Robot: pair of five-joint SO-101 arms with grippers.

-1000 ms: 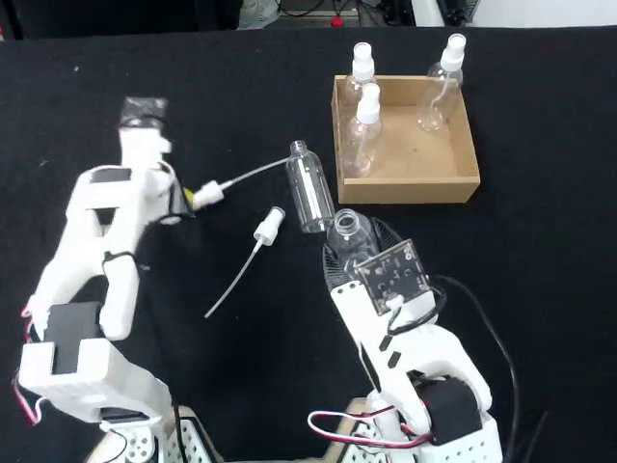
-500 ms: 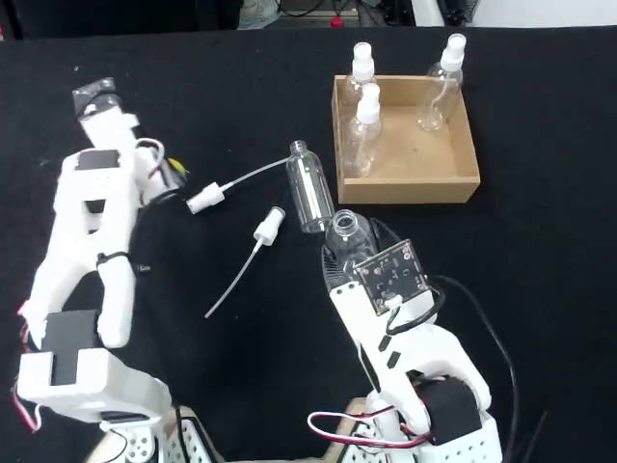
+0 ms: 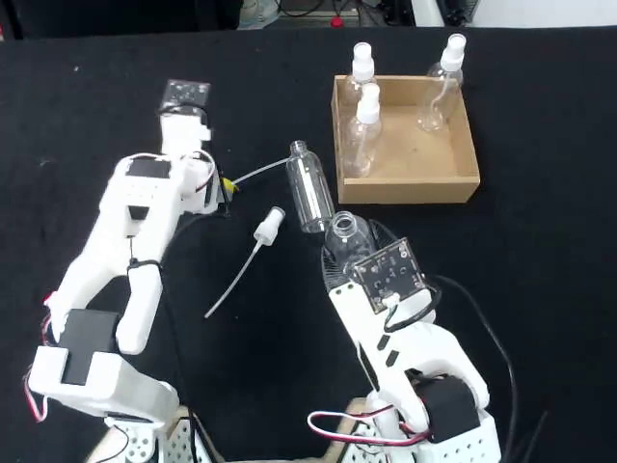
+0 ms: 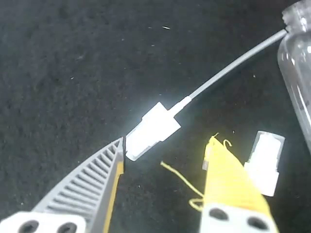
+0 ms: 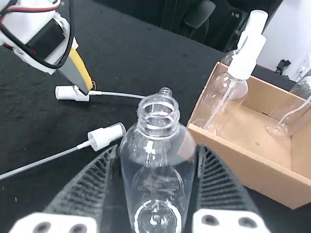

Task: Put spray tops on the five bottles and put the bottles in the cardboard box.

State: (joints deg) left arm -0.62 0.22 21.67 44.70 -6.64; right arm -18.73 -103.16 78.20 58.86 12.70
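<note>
Hovering open over the table (image 3: 77, 96), left of middle, the left gripper (image 4: 167, 143) has one spray top (image 4: 153, 128) just ahead of its jaws, tube pointing away at the lying bottle (image 3: 310, 188), a second spray top (image 3: 269, 228) beside. Near the middle the right gripper (image 5: 156, 160) clamps an uncapped bottle (image 5: 158, 121) upright; three capped bottles (image 3: 364, 130) stand in the cardboard box (image 3: 410, 183), toward the far right corner.

White arms (image 3: 135, 207) carry black motors (image 3: 87, 338) and red-white wires (image 3: 333, 422); left tool (image 4: 167, 143) grey-ribbed, yellow-taped.
</note>
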